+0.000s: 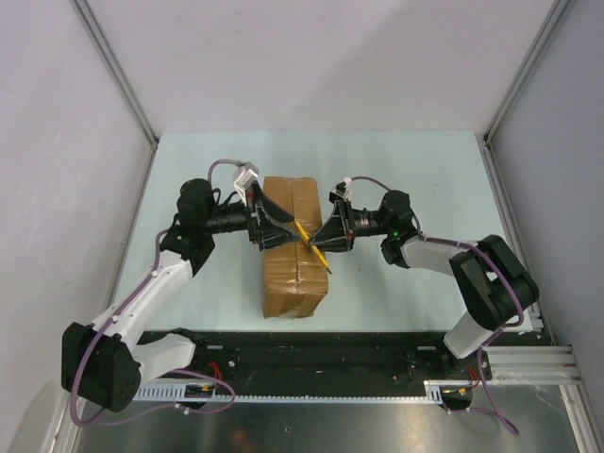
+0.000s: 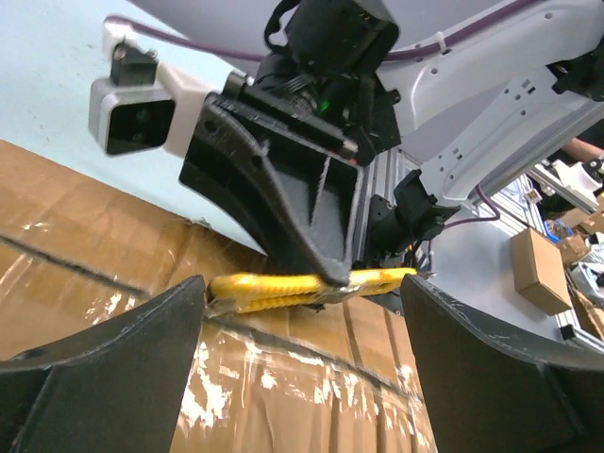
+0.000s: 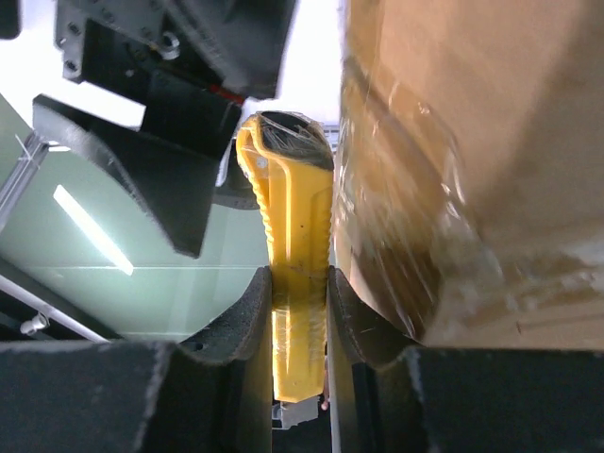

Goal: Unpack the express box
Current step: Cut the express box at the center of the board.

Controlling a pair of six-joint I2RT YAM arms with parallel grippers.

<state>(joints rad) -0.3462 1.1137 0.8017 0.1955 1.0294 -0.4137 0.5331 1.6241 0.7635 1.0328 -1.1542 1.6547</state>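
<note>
Top, left-wrist and right-wrist views. The express box [image 1: 286, 281], a large rectangular carton of brown cardboard, lay flat near the middle of the pale green table [image 1: 406, 170]. Its long axis ran away from the arm bases, and it sat between the two arms. Glossy brown tape covered its seams. One strip ran lengthwise down the top and another crossed it, and the film was wrinkled and caught the light in bright patches. A dark seam line showed beneath the tape in the left-wrist view.

The right gripper [image 3: 299, 300] was clamped on a yellow utility knife [image 3: 296, 226], its two pads pressed against the ribbed handle. The knife lay diagonally just above the box top. Whether its tip touched the tape could not be told.

The left gripper [image 2: 302, 377] hung over the box's left edge, facing the right one. Its jaws were spread wide, one to either side of the knife, and gripped nothing.
</note>
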